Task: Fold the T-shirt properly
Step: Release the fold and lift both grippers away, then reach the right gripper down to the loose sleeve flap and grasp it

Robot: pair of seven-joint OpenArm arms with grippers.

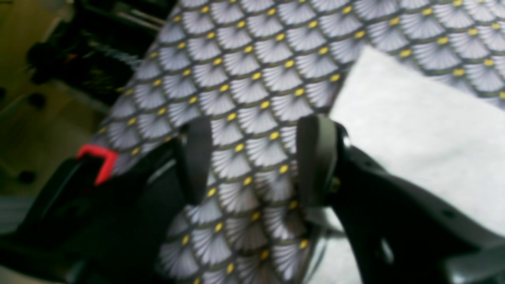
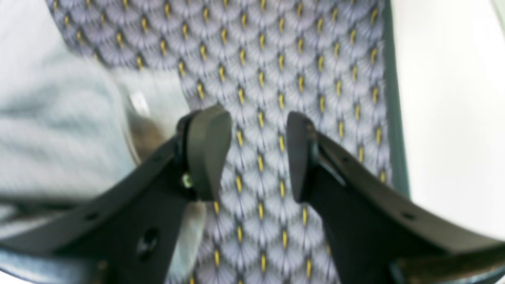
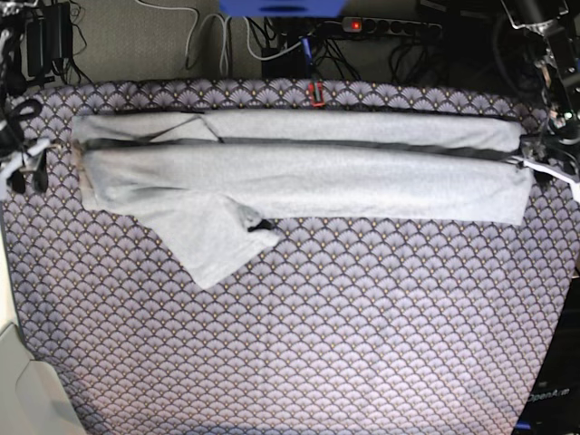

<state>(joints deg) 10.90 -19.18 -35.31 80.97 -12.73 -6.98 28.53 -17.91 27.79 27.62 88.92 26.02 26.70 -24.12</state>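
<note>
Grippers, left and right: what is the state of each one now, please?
Left gripper: open, holding nothing, over the tablecloth.
Right gripper: open, holding nothing, beside the T-shirt.

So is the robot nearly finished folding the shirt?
Not yet. Done: the T-shirt is folded lengthwise into a long band across the tablecloth. In hand: nothing, since the left pincer and the right pincer are both open over bare cloth. Left: one sleeve sticks out, and the long band needs folding shorter.

Both wrist views soft and blurred, white glare right of the tablecloth point(image 2: 300, 59), base view evenly lit, sharper.
</note>
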